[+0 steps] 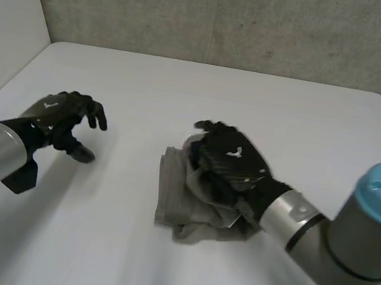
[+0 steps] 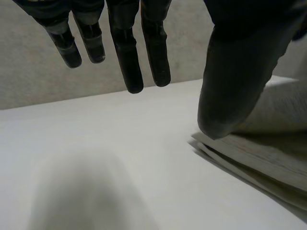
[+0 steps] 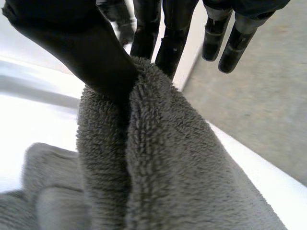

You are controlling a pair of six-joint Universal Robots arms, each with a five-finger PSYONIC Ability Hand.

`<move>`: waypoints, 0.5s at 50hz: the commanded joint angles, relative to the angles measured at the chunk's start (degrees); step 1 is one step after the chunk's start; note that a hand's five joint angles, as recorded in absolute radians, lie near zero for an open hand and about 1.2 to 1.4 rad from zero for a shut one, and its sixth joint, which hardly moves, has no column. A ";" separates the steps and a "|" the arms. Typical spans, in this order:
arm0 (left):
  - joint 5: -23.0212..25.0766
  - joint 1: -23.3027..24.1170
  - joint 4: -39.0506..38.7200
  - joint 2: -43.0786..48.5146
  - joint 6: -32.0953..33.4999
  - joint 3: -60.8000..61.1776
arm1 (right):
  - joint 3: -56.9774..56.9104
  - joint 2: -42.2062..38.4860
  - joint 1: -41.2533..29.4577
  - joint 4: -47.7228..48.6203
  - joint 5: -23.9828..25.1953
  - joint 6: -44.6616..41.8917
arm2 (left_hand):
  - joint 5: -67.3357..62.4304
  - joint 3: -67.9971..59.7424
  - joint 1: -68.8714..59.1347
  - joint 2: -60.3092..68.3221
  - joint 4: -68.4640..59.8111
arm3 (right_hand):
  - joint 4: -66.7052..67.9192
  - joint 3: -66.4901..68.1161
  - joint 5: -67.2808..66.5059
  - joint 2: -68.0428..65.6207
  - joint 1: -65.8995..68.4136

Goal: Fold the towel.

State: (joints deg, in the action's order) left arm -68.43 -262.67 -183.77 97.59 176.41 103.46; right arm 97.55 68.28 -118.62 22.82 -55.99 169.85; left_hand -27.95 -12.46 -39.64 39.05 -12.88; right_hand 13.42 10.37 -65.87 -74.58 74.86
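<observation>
Towel (image 1: 176, 195), grey and bunched, sits pinched in the right hand (image 1: 235, 161).

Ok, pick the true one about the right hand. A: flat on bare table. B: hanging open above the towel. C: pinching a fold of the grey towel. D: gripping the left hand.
C: the right wrist view shows the right hand pinching a raised fold of the towel between thumb and fingers.

A white table (image 1: 206, 94) with rounded far corners stands before a rough grey wall (image 1: 233, 18) on its far side, a plain white panel (image 1: 2, 23) at left.
</observation>
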 commanded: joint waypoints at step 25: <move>-0.65 12.80 -1.94 8.93 -11.18 -11.61 | 1.94 9.83 5.04 -8.67 -4.74 9.06 | 2.51 2.46 4.20 -3.60 2.88 | -3.42 -0.37 65.87 64.58 -64.86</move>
State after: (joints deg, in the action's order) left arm -68.48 -254.08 -185.58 103.72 167.75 95.75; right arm 95.50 68.46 -122.56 14.17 -60.94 167.83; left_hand -25.97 -12.46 -37.96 37.33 -12.88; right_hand 13.42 10.38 -3.55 -14.63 13.94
